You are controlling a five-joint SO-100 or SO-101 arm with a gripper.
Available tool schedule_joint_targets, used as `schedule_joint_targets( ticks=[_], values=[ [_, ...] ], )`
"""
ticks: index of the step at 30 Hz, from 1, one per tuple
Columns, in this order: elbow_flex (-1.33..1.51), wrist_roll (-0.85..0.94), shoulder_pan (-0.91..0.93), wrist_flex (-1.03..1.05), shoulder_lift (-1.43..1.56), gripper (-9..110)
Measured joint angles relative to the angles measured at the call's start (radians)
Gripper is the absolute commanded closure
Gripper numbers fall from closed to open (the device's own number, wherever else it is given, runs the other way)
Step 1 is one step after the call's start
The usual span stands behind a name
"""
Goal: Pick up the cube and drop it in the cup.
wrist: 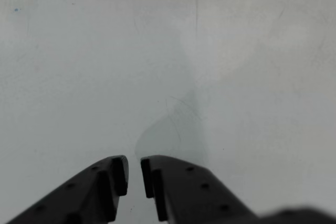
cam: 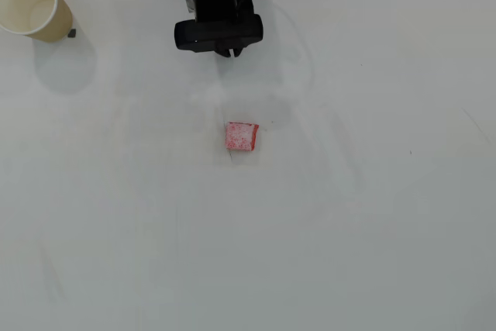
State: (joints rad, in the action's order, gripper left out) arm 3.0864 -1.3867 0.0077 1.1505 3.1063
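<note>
Nothing grabbed yet: gripper [wrist: 134, 174] nearly closed and empty, cube [cam: 242, 136] mid-tabletop, cup [cam: 32, 3] in the corner. Next: open up, reach.

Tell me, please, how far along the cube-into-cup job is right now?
Nothing looks done yet. The cube lies alone on the table, and the cup shows only its cream inside. In hand: the gripper holds nothing, its tips nearly together in the wrist view, away from the cube. Left: reach, grasp, carry, drop.
</note>
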Motion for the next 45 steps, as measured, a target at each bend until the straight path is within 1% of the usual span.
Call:
schedule_joint_targets(
  ticks=[2,6,11,45],
  values=[
    [0.000,-0.003,-0.005,0.006,0.000,101],
    [0.000,-0.008,-0.130,0.031,0.000,101],
    [0.000,-0.008,-0.152,0.031,0.000,101],
    [0.000,-0.008,-0.149,0.031,0.000,101]
  ],
)
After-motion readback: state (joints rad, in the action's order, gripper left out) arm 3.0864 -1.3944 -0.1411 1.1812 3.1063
